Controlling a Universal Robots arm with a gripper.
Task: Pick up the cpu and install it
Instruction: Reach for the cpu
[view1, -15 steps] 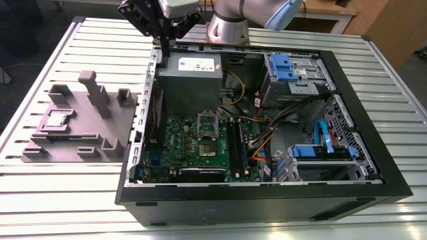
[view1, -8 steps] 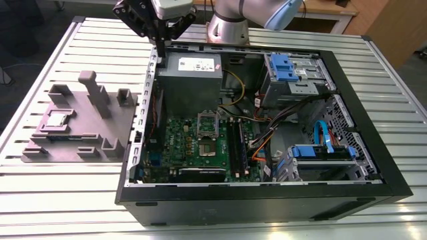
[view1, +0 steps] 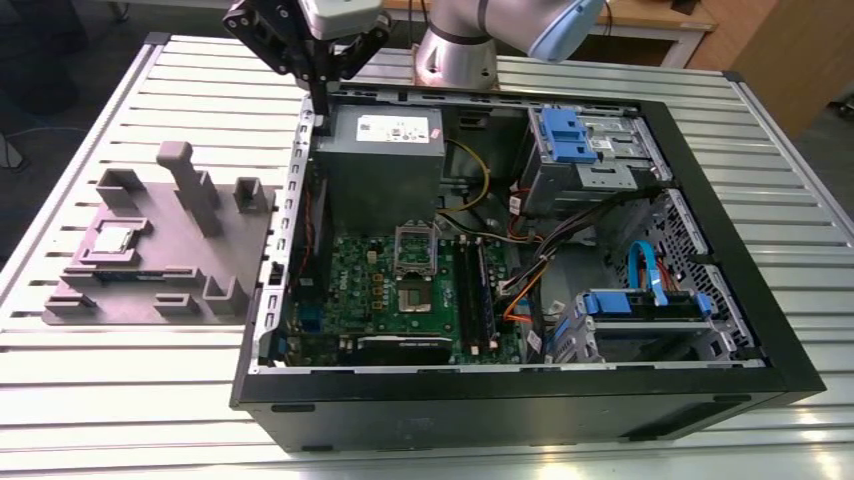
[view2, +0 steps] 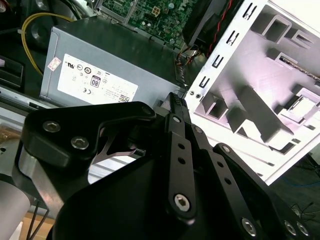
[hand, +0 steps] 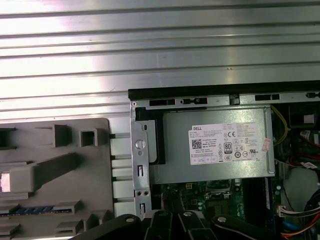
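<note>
**Three things that could go wrong with the cpu**

I see the black metal gripper (view1: 318, 78) hanging over the back corner of the big open black computer case (view1: 534, 405). It is just above the grey metal box with a white label (view1: 380, 140). In the second wrist view its fingers (view2: 176, 125) are pressed together with nothing between them.

The cpu (view1: 114, 238), a small flat square chip with a silvery top, lies in a pocket of the grey plastic holder block (view1: 247, 255). The block sits on the silver slatted table (view1: 80, 400), at the exterior view's left, well apart from the gripper. The square socket (view1: 416, 270) on the green board (view1: 354, 282) inside the case looks empty to me. So I think the chip has not been picked up yet.

First, shut fingers cannot take a chip. If they came down like this, they would press on its top or push it out of its pocket.

Second, tall grey posts (view1: 187, 185) stand near the chip. A wide or crooked reach could bump them and shove the whole block.

Third, the case wall stands between the block and the socket. A low carry could hit it and knock the thin chip loose. A tilted chip could also land badly in the socket and hurt it.
</note>
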